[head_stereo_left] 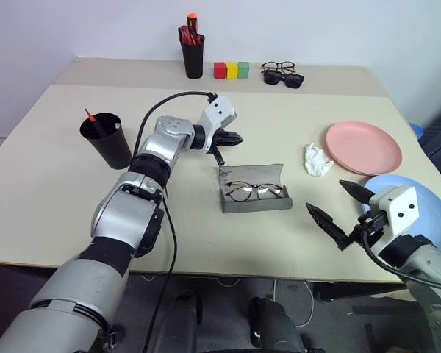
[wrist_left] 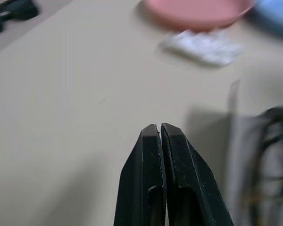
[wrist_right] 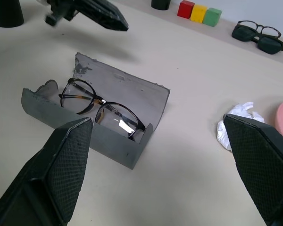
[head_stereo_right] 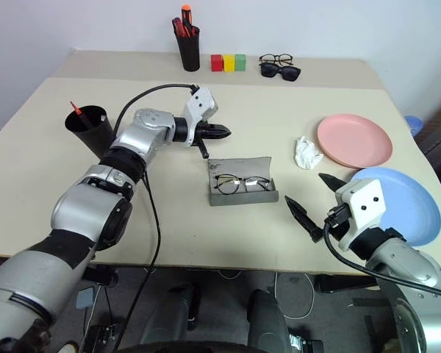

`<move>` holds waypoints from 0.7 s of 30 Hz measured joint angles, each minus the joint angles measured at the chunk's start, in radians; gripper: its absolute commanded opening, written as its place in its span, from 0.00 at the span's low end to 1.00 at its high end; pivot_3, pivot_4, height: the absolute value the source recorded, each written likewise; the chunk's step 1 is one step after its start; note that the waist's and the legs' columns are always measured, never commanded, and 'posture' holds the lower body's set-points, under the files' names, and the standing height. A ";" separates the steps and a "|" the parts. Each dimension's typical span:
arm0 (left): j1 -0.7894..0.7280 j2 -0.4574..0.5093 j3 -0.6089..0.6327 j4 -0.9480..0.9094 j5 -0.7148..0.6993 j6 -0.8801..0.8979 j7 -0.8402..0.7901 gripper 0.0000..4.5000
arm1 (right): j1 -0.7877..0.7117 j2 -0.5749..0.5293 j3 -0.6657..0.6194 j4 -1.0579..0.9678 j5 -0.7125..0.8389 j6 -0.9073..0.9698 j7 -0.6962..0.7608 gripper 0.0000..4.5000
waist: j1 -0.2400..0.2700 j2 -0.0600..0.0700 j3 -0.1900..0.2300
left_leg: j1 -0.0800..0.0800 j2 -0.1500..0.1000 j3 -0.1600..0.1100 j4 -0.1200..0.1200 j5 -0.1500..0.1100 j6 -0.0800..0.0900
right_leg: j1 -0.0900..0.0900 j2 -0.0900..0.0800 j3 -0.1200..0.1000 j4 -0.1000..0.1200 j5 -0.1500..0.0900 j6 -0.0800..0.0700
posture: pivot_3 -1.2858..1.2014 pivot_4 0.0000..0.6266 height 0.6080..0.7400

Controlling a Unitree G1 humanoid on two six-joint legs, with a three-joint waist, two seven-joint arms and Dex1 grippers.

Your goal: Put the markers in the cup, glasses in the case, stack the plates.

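Now glasses [wrist_right: 101, 107] lie in open case [wrist_right: 127, 89]; left gripper [head_stereo_left: 235, 137] jaws shut, empty; right gripper [head_stereo_left: 339, 213] jaws wide, empty.

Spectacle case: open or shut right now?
Open: the grey spectacle case has its lid raised, and the wire-framed glasses lie inside.
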 measured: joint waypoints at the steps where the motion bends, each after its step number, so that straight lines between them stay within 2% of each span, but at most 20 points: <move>1: 0.000 -0.010 -0.010 0.029 0.031 -0.033 0.031 0.01 | -0.002 0.000 0.004 0.006 -0.004 0.000 -0.002 1.00 | 0.000 0.000 0.000 | 0.000 0.000 0.000 0.000 0.000 0.000 | 0.000 0.000 0.000 0.000 0.000 0.000 | 0.52 0.24 1.00; 5: 0.000 -0.029 -0.033 0.095 0.101 -0.096 0.090 0.01 | -0.009 0.001 0.013 0.007 -0.007 -0.003 -0.012 1.00 | 0.001 0.000 0.000 | 0.000 0.000 0.000 0.000 0.000 0.000 | 0.000 0.000 0.000 0.000 0.000 0.000 | 0.52 0.24 1.00; 9: 0.000 -0.052 -0.029 0.117 0.111 -0.104 0.031 0.01 | -0.007 0.004 0.013 0.007 -0.007 -0.004 -0.021 1.00 | 0.001 0.000 0.000 | 0.000 0.000 0.000 0.000 0.000 0.000 | 0.000 0.000 0.000 -0.001 0.000 0.000 | 0.52 0.24 1.00; 14: 0.000 -0.068 0.043 0.116 0.040 -0.018 -0.257 0.01 | 0.009 0.005 0.012 0.007 -0.007 -0.005 -0.031 1.00 | -0.002 0.000 0.000 | 0.000 0.000 0.000 0.000 0.000 0.000 | 0.000 0.000 0.000 0.000 0.000 0.000 | 0.52 0.24 1.00; 21: 0.066 -0.050 -0.002 -0.016 0.044 0.089 -0.587 0.01 | 0.006 0.005 0.012 0.007 -0.007 -0.012 -0.039 1.00 | -0.002 0.000 0.000 | 0.000 0.000 0.000 0.000 0.000 0.000 | 0.000 0.000 0.000 0.000 0.000 0.000 | 0.52 0.24 1.00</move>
